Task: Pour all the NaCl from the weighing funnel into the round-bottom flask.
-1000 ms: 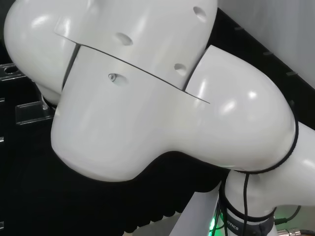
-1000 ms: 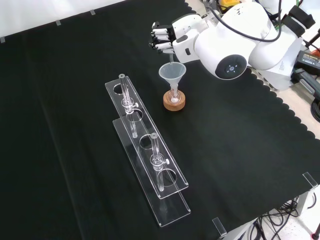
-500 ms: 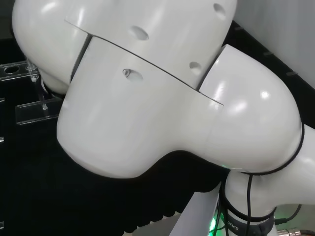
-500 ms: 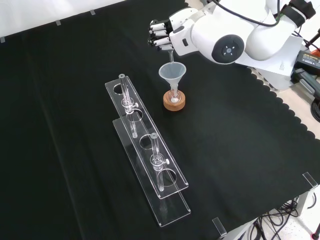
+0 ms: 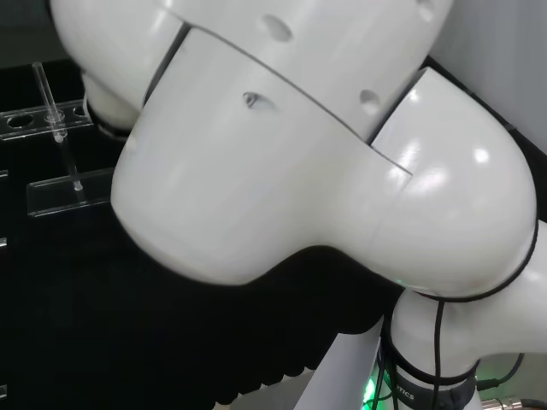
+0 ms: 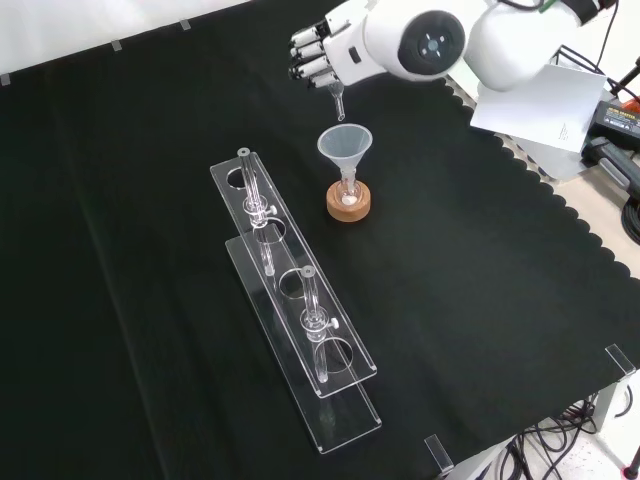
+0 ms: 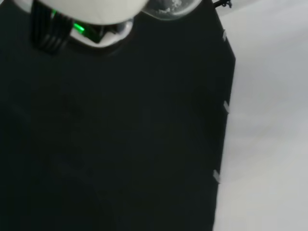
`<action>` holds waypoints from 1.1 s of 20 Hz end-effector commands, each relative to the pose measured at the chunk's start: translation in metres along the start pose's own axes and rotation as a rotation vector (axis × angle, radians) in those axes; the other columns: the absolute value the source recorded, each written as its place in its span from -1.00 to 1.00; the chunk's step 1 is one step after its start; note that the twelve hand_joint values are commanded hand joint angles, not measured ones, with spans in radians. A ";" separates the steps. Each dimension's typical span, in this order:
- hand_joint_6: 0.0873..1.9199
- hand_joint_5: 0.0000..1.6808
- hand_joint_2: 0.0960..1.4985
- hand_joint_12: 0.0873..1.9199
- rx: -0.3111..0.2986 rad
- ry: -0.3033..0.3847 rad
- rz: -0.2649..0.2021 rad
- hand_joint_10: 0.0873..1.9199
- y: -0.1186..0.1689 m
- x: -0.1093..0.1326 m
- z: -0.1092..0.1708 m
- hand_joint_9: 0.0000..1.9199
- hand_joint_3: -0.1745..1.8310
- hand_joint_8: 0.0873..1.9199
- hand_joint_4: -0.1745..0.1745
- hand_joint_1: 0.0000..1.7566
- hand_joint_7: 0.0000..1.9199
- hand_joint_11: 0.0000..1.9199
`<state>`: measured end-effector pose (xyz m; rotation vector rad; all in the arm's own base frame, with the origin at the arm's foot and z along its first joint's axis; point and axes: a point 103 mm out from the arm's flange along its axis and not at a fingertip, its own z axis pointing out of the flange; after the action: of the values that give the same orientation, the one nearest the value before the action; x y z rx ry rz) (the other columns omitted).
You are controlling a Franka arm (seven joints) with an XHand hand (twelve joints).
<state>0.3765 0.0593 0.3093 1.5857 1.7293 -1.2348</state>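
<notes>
In the front view my hand [image 6: 318,58] curls its fingers around the weighing funnel [image 6: 337,100], spout down, above and clear of the clear funnel [image 6: 344,147] seated in the round-bottom flask [image 6: 347,197] on its cork ring [image 6: 349,209].

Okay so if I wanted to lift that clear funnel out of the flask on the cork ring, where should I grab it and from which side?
Probably best by the wide cone of the funnel, from above. Its narrow stem runs down into the flask on the cork ring, so a straight upward lift should free it. Approach from the front view's right, away from the acrylic rack; the hand is above it.
</notes>
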 end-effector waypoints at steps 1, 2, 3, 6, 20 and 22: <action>-0.17 0.44 -0.26 0.01 -0.004 0.244 -0.042 -0.73 0.001 -0.013 0.011 -0.07 -0.04 -0.37 0.69 0.28 -0.41 -0.15; -0.17 0.44 -0.26 0.01 -0.001 0.278 -0.042 -0.73 0.002 -0.017 0.013 -0.07 -0.04 -0.37 0.69 0.28 -0.41 -0.15; -0.17 0.44 -0.26 0.01 0.005 0.318 -0.042 -0.73 0.002 -0.021 0.016 -0.07 -0.04 -0.37 0.70 0.28 -0.41 -0.15; -0.17 0.44 -0.26 0.01 0.024 0.409 -0.040 -0.73 0.004 -0.030 0.022 -0.07 -0.04 -0.37 0.71 0.28 -0.41 -0.15; -0.17 0.44 -0.26 0.01 0.075 0.622 0.002 -0.73 0.008 -0.058 0.041 -0.07 -0.04 -0.37 0.74 0.28 -0.41 -0.16; -0.17 0.44 -0.26 0.01 0.082 0.631 0.008 -0.73 0.008 -0.061 0.044 -0.07 -0.04 -0.37 0.75 0.28 -0.41 -0.16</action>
<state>0.3867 -0.0040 0.3341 2.1570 2.0483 -0.8648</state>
